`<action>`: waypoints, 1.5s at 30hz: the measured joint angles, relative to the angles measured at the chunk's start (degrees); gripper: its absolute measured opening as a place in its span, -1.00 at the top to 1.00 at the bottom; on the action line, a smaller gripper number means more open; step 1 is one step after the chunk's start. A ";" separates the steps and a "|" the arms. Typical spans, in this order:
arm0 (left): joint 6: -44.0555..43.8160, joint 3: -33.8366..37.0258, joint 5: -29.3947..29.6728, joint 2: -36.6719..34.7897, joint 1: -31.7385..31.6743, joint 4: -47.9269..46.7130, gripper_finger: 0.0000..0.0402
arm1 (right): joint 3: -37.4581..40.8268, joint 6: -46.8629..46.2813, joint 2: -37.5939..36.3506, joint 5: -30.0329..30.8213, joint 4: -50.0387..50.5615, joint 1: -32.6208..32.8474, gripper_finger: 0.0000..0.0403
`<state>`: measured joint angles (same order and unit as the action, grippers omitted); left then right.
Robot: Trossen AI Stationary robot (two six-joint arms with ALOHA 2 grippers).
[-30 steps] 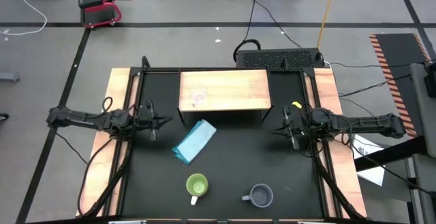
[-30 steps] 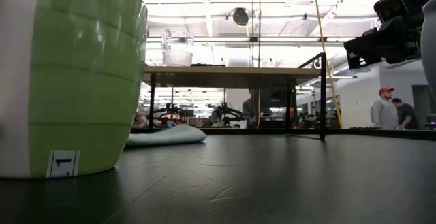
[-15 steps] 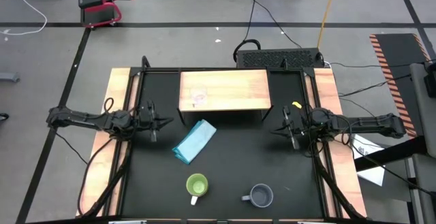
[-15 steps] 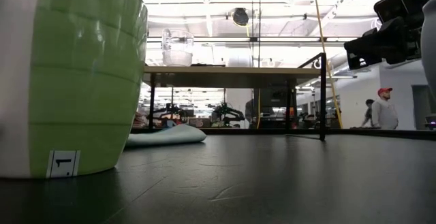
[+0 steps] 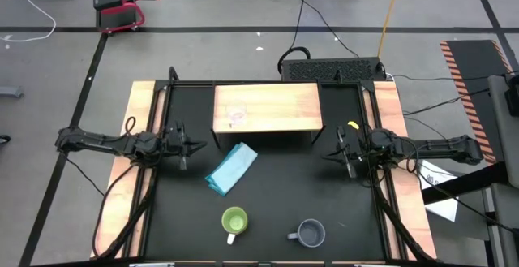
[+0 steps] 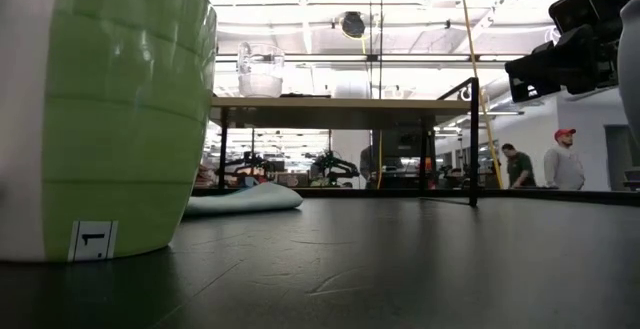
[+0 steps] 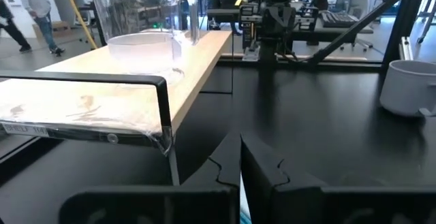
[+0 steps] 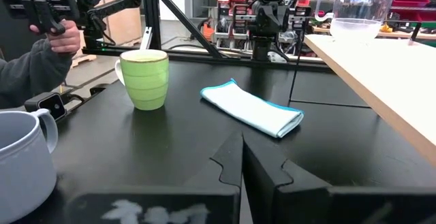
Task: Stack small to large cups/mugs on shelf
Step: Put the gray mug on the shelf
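A small clear glass cup (image 5: pixel 236 114) (image 7: pixel 139 30) stands upright on the left part of the light-wood shelf (image 5: pixel 268 109). The lime-green mug (image 5: pixel 234 221) (image 8: pixel 145 79) and the grey-blue mug (image 5: pixel 310 234) (image 8: pixel 24 156) stand upright on the black table near its front edge. My left gripper (image 5: pixel 195 145) (image 7: pixel 240 163) hovers shut at the table's left side, pointing level toward the right. My right gripper (image 5: pixel 328 155) (image 8: pixel 242 159) hovers shut at the right side, pointing left. Neither holds anything.
A folded light blue cloth (image 5: pixel 232 168) lies on the table between the shelf and the mugs. Wooden side strips (image 5: pixel 142 137) border the black surface. A person's hand (image 8: pixel 48 40) holding a device shows beyond the table; people (image 6: pixel 560 159) stand in the room behind.
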<state>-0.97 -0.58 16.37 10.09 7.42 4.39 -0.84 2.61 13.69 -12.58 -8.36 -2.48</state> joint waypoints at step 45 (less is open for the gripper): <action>-0.85 -0.07 -1.38 0.02 0.00 -1.08 0.93 | -0.84 -1.44 14.80 -2.29 -19.06 13.12 1.00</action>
<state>-1.83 -0.64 14.98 10.11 7.42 3.31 -1.68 1.17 28.49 -14.87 -27.42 10.64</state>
